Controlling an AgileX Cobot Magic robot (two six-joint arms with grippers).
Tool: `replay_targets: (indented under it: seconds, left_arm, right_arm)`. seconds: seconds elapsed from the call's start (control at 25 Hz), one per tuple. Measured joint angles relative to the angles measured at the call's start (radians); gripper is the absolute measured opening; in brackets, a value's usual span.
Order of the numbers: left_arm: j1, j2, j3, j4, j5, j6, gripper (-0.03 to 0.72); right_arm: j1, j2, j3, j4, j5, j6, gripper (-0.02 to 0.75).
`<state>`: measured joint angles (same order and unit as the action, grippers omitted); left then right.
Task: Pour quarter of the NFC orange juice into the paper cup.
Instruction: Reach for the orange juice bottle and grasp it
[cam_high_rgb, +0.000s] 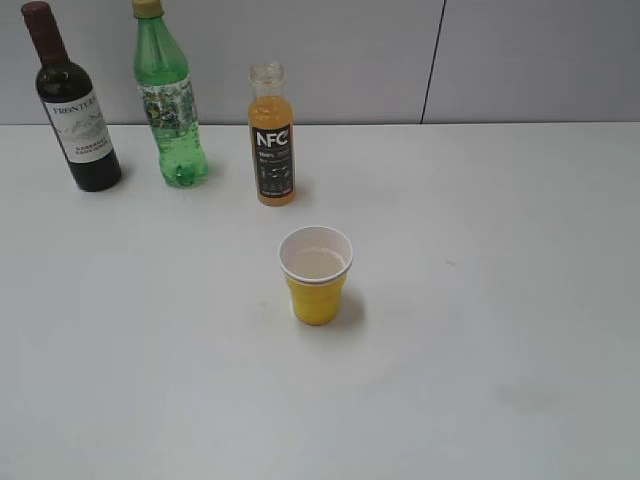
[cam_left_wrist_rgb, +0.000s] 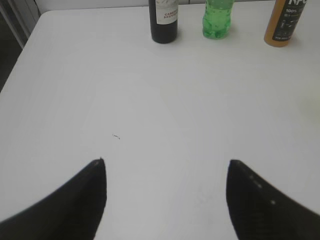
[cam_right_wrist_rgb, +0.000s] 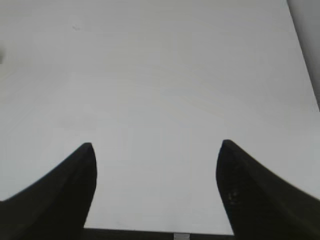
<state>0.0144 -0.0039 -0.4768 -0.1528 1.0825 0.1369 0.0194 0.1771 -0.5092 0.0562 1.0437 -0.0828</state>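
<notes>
Both hands, left hand (cam_left_wrist_rgb: 165, 200) and right hand (cam_right_wrist_rgb: 156, 187), spread apart over bare worktop (cam_high_rgb: 500, 300), gripping nothing; NFC orange juice (cam_high_rgb: 272, 140) uncapped far ahead of the left hand, paper cup (cam_high_rgb: 316, 274) apparently empty: pouring not begun.

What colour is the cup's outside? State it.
Yellow, with a white rim and white inside; the cup shows best in the exterior view.

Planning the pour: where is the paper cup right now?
In the exterior view the paper cup stands upright near the table's middle, in front of the NFC juice bottle and apart from it.
</notes>
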Motion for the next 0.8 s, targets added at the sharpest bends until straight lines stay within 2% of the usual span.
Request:
replay_targets:
  seconds: [0.4, 0.8]
  left_arm:
    - [0.0, 0.0, 0.0, 0.0, 0.0, 0.0, 0.547]
    - [0.0, 0.0, -0.015, 0.001, -0.054, 0.012, 0.547]
  right_arm:
    - [0.0, -0.176, 0.0, 0.0, 0.001, 0.0, 0.592]
    - [0.0, -0.181, 0.0, 0.0, 0.001, 0.0, 0.592]
